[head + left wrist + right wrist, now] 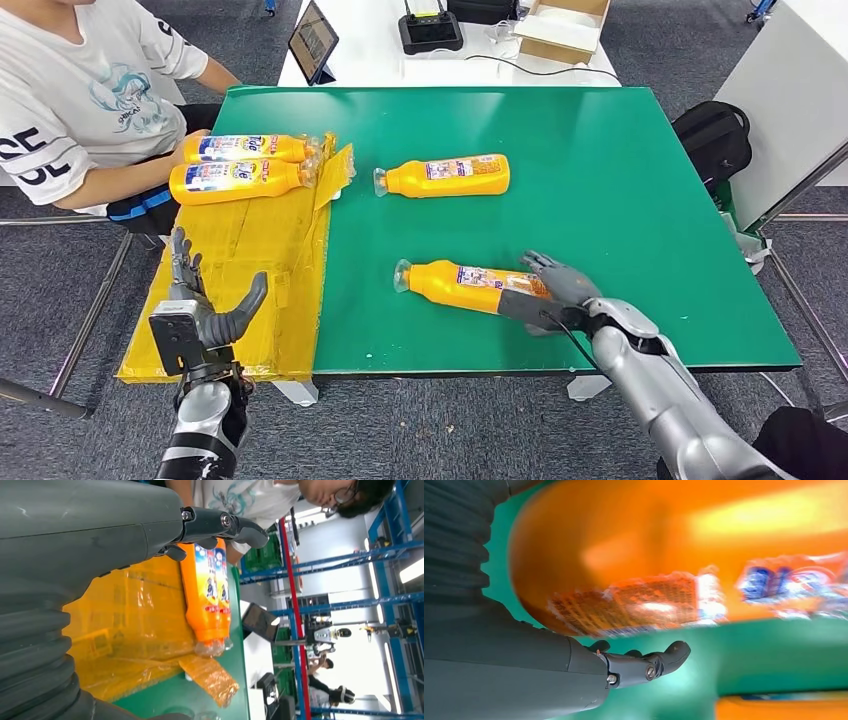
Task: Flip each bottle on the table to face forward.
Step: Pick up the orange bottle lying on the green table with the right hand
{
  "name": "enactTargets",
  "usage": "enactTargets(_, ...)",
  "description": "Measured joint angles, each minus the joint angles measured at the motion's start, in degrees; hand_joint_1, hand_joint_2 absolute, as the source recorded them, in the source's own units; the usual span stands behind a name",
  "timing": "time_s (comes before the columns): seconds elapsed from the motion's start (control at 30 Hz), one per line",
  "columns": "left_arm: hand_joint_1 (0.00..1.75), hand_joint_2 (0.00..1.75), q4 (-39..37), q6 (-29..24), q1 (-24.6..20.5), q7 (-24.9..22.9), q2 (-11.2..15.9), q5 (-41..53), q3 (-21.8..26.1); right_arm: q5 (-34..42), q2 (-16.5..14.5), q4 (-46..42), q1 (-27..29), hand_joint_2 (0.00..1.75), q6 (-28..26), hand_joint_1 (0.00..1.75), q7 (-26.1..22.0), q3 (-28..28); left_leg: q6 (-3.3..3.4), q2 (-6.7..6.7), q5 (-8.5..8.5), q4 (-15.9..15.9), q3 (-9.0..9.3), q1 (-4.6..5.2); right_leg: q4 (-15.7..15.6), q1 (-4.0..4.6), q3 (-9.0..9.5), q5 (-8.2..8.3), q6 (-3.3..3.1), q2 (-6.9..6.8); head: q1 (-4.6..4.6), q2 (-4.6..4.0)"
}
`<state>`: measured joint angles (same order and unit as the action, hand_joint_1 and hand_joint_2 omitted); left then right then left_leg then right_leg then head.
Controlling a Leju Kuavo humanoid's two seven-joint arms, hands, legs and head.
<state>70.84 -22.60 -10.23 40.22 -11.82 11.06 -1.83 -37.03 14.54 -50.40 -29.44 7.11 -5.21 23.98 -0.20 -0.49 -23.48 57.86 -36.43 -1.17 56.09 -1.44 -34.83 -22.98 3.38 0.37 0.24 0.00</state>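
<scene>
Orange bottle (462, 284) on green table (620, 200) — right hand (556, 290) grasping it; left hand (205, 300) released.

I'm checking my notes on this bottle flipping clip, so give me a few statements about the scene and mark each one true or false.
1. Four orange bottles lie on their sides. True.
2. The right hand is at the near bottle. True.
3. The left hand holds a bottle. False: it is open over the yellow cardboard.
4. The far bottle stands upright. False: it lies flat on the green table.
5. Two bottles lie on the cardboard. True.
</scene>
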Motion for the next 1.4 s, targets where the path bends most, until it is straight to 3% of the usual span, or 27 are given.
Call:
enactTargets(0.27,0.0,1.75,-2.72,0.59,-1.64,0.0,-0.05,-0.31,-0.83,2.91,-3.94,8.51,-9.58,1.75,3.2,0.0,-2.04,4.21,0.0,0.01,0.02,0.0,0.0,-0.02,0.03,0.03,-0.02,0.0,0.0,0.0,0.0,0.0)
enactTargets(0.5,0.0,1.75,-4.82,1.22,-2.36,-0.01,-0.09,-0.48,-1.29,7.12,-6.19,12.86,-13.84,1.75,6.23,0.0,-2.74,7.03,0.0,-0.01,0.02,0.01,0.0,-0.02,0.02,0.02,-0.02,0.0,0.0,-0.01,0.01,0.0)
enactTargets(0.77,0.0,1.75,-8.18,2.29,-3.79,0.0,-0.09,-0.72,-1.83,11.34,-5.42,16.1,-15.5,1.75,11.66,0.0,-3.02,10.85,0.0,-0.01,0.02,0.02,0.0,-0.01,0.02,0.02,-0.02,0.0,0.0,-0.01,0.01,0.0)
enactTargets(1.4,0.0,1.75,-11.56,3.26,-4.79,-0.11,-0.13,0.51,-3.33,14.02,-3.4,18.43,-15.95,1.75,12.08,0.06,-3.05,15.1,0.0,0.0,0.02,0.02,0.01,-0.02,0.01,0.02,-0.02,0.0,0.0,-0.01,0.0,0.0)
